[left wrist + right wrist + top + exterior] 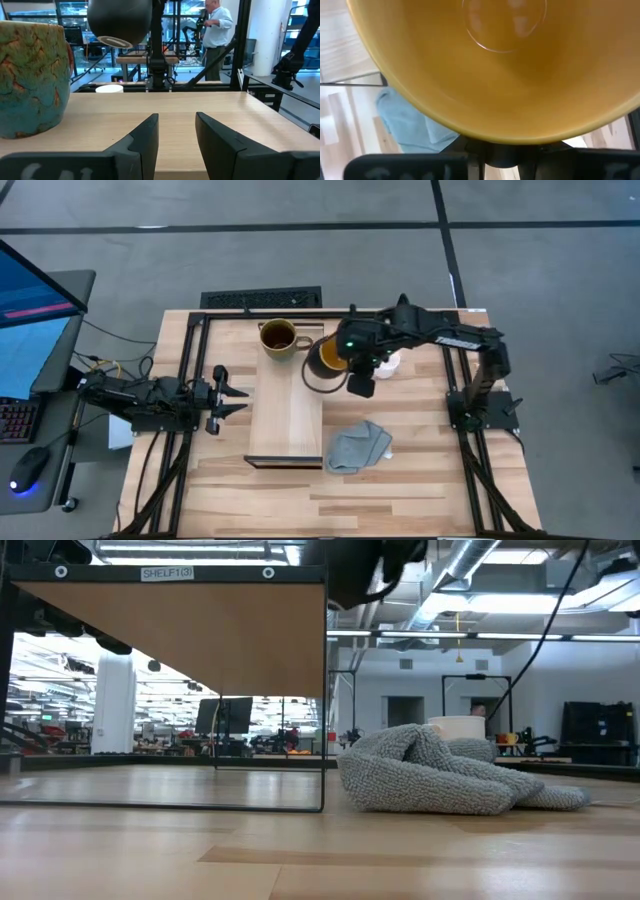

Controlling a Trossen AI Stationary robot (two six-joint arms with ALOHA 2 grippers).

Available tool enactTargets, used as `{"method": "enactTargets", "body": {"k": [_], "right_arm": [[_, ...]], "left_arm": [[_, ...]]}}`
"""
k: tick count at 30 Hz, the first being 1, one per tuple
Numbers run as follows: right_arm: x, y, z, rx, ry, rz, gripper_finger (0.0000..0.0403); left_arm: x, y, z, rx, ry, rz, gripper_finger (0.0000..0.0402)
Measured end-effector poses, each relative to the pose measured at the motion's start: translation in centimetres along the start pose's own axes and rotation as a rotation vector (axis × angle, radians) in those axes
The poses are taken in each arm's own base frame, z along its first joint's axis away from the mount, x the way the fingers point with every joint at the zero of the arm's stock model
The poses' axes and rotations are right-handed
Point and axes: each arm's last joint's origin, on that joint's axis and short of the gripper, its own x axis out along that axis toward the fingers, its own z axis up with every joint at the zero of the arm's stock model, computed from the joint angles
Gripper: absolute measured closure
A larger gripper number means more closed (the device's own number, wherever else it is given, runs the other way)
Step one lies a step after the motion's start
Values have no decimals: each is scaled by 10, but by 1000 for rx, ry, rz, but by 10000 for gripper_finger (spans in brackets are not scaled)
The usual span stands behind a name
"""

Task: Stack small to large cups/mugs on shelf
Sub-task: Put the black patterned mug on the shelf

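Observation:
The brown-olive mug (278, 338) stands on its base at the far end of the pale wood shelf (285, 420); it also shows in the left wrist view (30, 75). My right gripper (352, 366) is shut on the black mug with the yellow-orange inside (324, 362), which is in the air over the shelf's right edge (120, 20). The small white mug (390, 363) stands on the table, partly hidden under the right arm. My left gripper (175, 132) is open and empty, level at the shelf's left side (232, 395). My right gripper holds the black mug by its handle, on the side toward the table's right edge. The mug itself hides the place of contact. The mug is lifted clear and tilted, with its yellow inside (495, 65) facing the wrist and its base (115, 41) slanting down.
A crumpled grey cloth (358, 445) lies on the table right of the shelf's near end, in front of the white mug in the low view (440, 775). Dark frame rails run along both table sides. A person (217, 30) stands in the room beyond.

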Motion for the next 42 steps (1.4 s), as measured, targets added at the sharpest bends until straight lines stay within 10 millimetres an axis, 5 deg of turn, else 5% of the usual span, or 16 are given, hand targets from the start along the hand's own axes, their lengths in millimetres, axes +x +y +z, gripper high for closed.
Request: {"method": "enactTargets", "body": {"k": [11,20,42], "right_arm": [[18,8,34,-102,8,40,323],[38,16,39,-149,51,59,323],[38,43,49,-229,-85,126,323]], "left_arm": [[0,0,0,-5,0,-1,282],[0,0,0,-6,0,-1,282],[0,0,0,-14,0,-1,282]]}}
